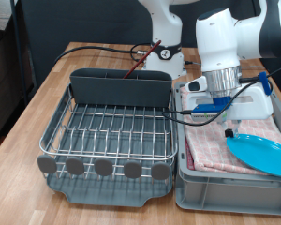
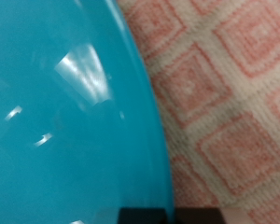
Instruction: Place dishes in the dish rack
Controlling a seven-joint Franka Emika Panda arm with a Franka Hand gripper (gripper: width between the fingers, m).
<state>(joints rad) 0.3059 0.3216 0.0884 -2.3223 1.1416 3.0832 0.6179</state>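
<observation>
The light-blue plate (image 1: 262, 153) lies tilted on the pink checkered cloth (image 1: 211, 145) inside the grey bin (image 1: 225, 187) at the exterior view's right. My gripper (image 1: 226, 125) hangs low over the cloth at the plate's left rim; its fingertips are closed on the rim. The wrist view shows the plate (image 2: 65, 121) very close, filling most of the picture, with the cloth (image 2: 233, 93) beside it. The dish rack (image 1: 108, 131) stands to the left with bare wires. The reddish-brown wooden spoon (image 1: 137, 63) leans out of the rack's grey caddy (image 1: 117, 86). I cannot make out the white mug.
The bin stands right against the rack's right side. The robot's white base (image 1: 169, 58) and black cables (image 1: 98, 49) lie behind the caddy. The wooden table (image 1: 37, 94) extends to the left of the rack.
</observation>
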